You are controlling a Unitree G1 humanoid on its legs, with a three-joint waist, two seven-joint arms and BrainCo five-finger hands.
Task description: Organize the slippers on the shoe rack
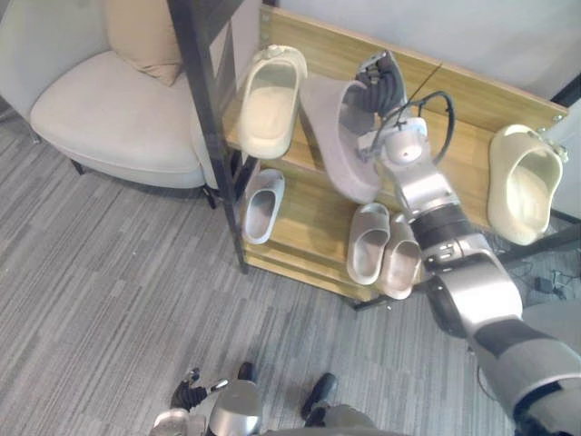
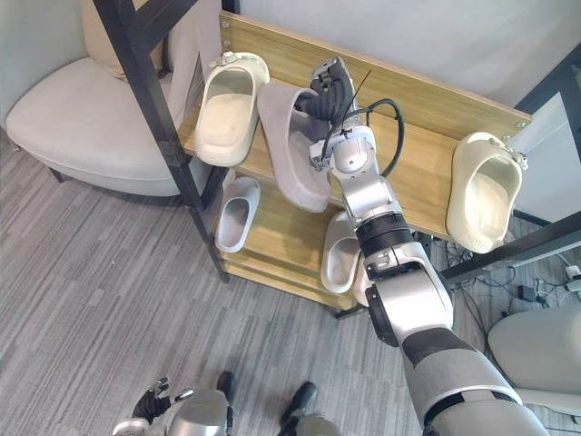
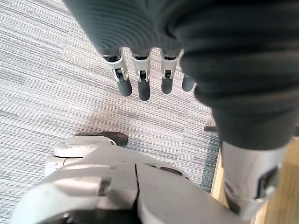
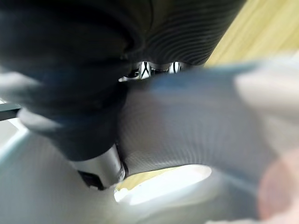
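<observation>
A wooden shoe rack (image 1: 458, 136) stands against the wall. My right hand (image 1: 379, 77) is shut on a grey-brown slipper (image 1: 331, 136) on the top shelf, fingers hooked through its strap (image 4: 187, 121). The slipper leans tilted, open side towards me. A cream slipper (image 1: 270, 100) lies just left of it, and another cream slipper (image 1: 522, 182) sits at the shelf's right end. On the lower shelf are a pale grey slipper (image 1: 259, 207) at left and a beige pair (image 1: 368, 243) at the right end. My left hand (image 3: 140, 70) hangs low over the carpet, fingers straight.
A black metal post (image 1: 204, 91) crosses in front of the rack's left end. A light armchair (image 1: 109, 109) with a tan cushion (image 1: 145, 32) stands to the left. Grey striped carpet (image 1: 118, 291) covers the floor before the rack.
</observation>
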